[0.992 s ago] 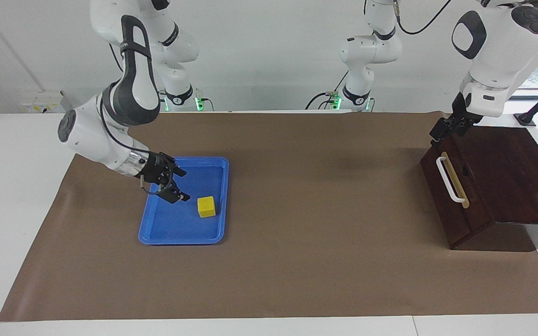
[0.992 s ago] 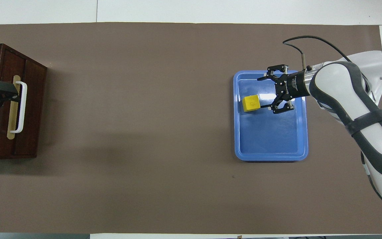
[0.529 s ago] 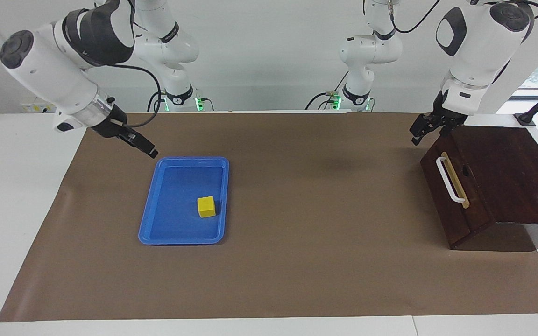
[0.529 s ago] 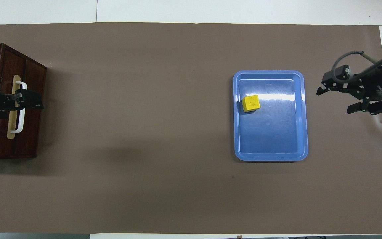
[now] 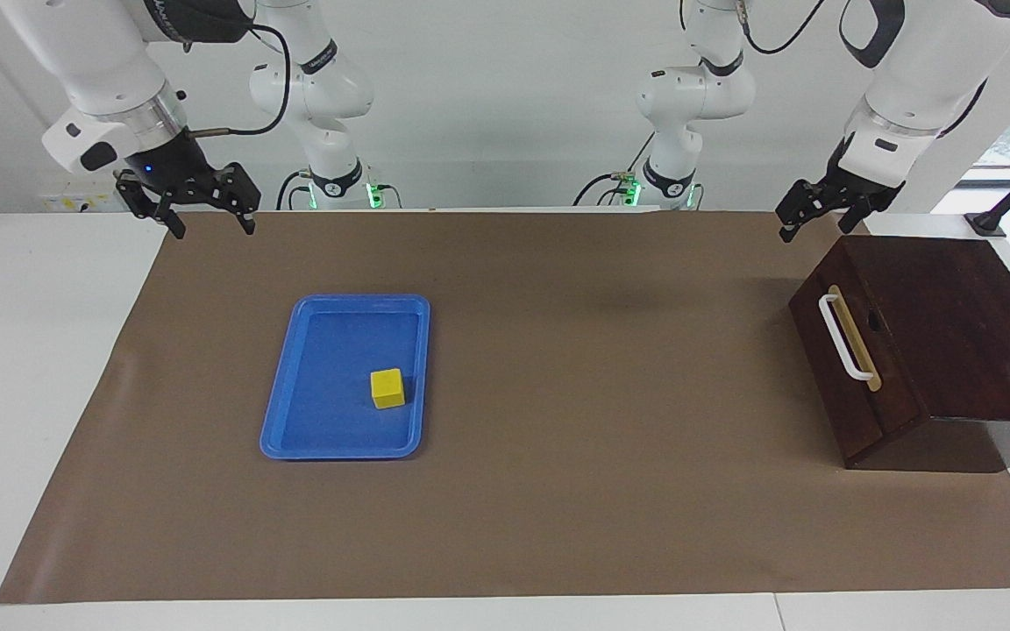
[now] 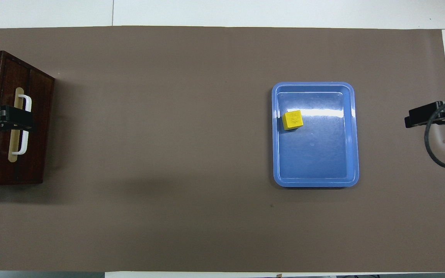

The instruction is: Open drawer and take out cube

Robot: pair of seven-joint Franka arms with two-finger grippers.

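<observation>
The drawer sits shut in its dark wood box at the left arm's end of the table, its white bar handle showing. The small yellow cube lies in the blue tray, also seen as cube in tray. My left gripper hangs open in the air above the box, touching nothing; from overhead the left gripper covers part of the handle. My right gripper is open and raised over the mat's edge, away from the tray.
A brown mat covers the table, with white tabletop beyond its ends. The box stands partly off the mat's edge. Both arms' bases stand at the robots' side of the table.
My right gripper left the tray, rising and swinging out toward the right arm's end; the cube stayed put. My left gripper lifted up off the box. The drawer stayed shut.
</observation>
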